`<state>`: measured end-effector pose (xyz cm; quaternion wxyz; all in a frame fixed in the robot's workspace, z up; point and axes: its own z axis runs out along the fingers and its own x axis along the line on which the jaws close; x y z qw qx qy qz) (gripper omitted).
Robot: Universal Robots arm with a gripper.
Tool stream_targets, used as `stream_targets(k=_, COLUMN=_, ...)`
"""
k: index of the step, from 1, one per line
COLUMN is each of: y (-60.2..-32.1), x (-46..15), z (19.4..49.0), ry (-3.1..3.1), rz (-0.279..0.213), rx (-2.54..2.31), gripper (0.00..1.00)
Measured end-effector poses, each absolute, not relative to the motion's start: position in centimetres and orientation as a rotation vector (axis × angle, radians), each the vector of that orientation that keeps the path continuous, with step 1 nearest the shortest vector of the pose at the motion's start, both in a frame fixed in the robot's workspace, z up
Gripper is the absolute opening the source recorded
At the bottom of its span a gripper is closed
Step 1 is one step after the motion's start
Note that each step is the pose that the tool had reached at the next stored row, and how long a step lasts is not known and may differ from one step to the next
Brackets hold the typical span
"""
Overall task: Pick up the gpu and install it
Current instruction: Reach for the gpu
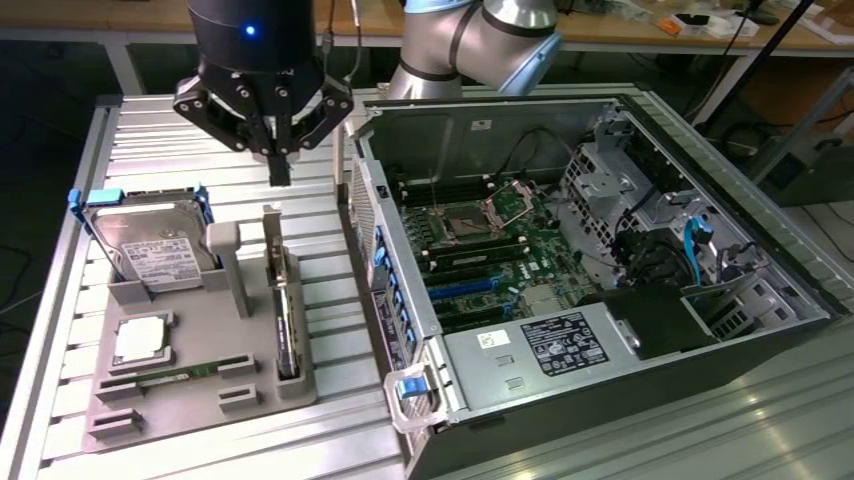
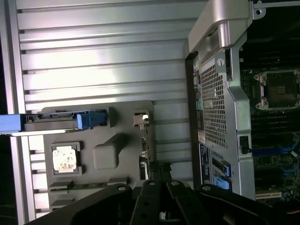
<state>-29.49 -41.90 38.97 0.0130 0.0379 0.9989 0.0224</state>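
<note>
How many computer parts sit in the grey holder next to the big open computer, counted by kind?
Silver hard drive with white label: 1
Square silvery processor chip: 1
Narrow green memory stick: 1
Thin dark graphics card standing on edge: 1
Total: 4 parts in the grey plastic holder

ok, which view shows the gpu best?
The exterior view: the gpu stands on edge in the grey holder, its whole length in sight, with the shut claw above it, not touching. The wrist view looks down on its thin top edge, partly behind the claw.
</note>
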Motion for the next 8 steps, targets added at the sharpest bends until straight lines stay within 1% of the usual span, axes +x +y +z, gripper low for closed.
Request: stream_targets(k=8, y=-42.19, x=-29.86, z=38.97, ry=3.113, rz=0.071, rx=0.118, gripper=0.11)
